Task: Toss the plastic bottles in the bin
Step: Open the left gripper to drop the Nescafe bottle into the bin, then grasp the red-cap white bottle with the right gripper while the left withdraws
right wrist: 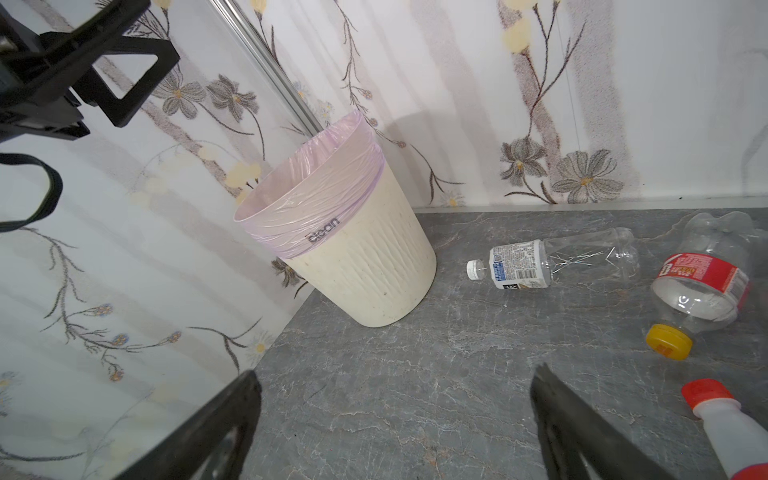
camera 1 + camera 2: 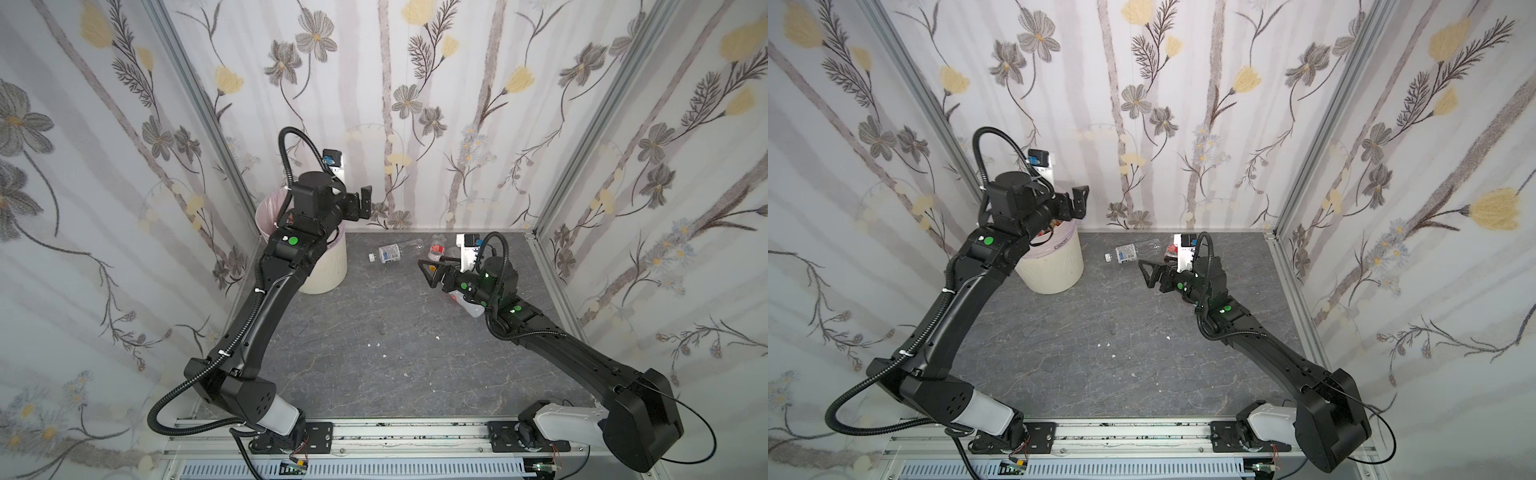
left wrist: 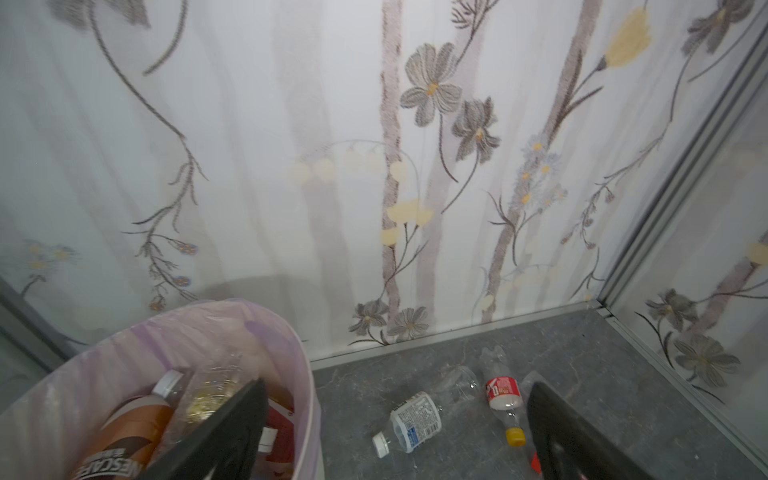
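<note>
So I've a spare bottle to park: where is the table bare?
Bare: the wide grey middle of the table, from the bin forward to the front rail. Crowded: the back, by the right gripper, where three bottles lie.

bin (image 1: 374, 274): matt ribbed plastic | liner (image 1: 307, 187): thin glossy film | clear bottle (image 1: 590, 253): glossy plastic

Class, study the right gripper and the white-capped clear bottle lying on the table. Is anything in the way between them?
Nothing visible: only bare grey tabletop lies between the open right gripper and the white-capped bottle. The red-labelled bottle lies aside from that path.
</note>
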